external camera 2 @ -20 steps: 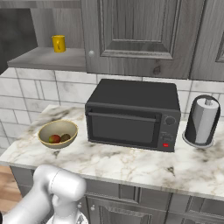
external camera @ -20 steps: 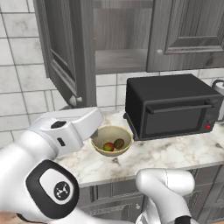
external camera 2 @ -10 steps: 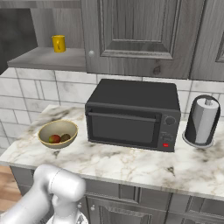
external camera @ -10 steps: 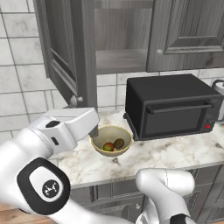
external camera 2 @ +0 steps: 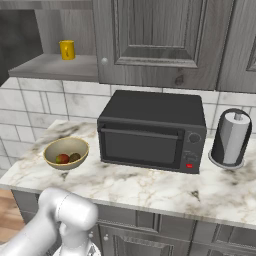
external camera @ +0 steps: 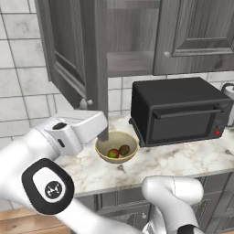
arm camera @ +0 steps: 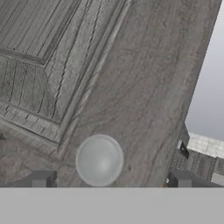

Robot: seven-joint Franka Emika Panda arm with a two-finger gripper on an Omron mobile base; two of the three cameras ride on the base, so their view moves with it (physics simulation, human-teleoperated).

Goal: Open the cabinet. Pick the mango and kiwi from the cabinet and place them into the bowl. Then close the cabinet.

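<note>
Cabinet [external camera: 82, 55] doors were seen in different states: the left door [external camera: 73, 59] stood swung outward, edge-on to the left base camera, while the right door [external camera 2: 160, 40] lay shut against the frame. A small round grey knob [arm camera: 99, 160] on the open door's outer face was shown close up in the hand view, lying between the two dark tips of the gripper [arm camera: 111, 179], whose jaws stood spread wide on either side of the knob without closing on it. In the left base view the same knob [external camera: 84, 103] was seen near the door's lower edge, just above the white arm [external camera: 68, 132], which reached across toward the door. The bared shelf [external camera 2: 55, 66] of the cabinet was seen in the right base view, with a small yellow cup [external camera 2: 67, 49] standing upright on it. Below the cabinet, the bowl [external camera: 116, 147] rested on the marble counter [external camera: 183, 160], just left of the black toaster oven [external camera: 178, 109]. Inside the bowl, the mango [external camera: 113, 153] and the kiwi [external camera: 124, 149] lay side by side, the mango to the left and the kiwi to the right, touching or nearly so. At the right end of the counter, beyond the oven, a paper towel roll [external camera 2: 231, 137] stood upright on its dark holder.
</note>
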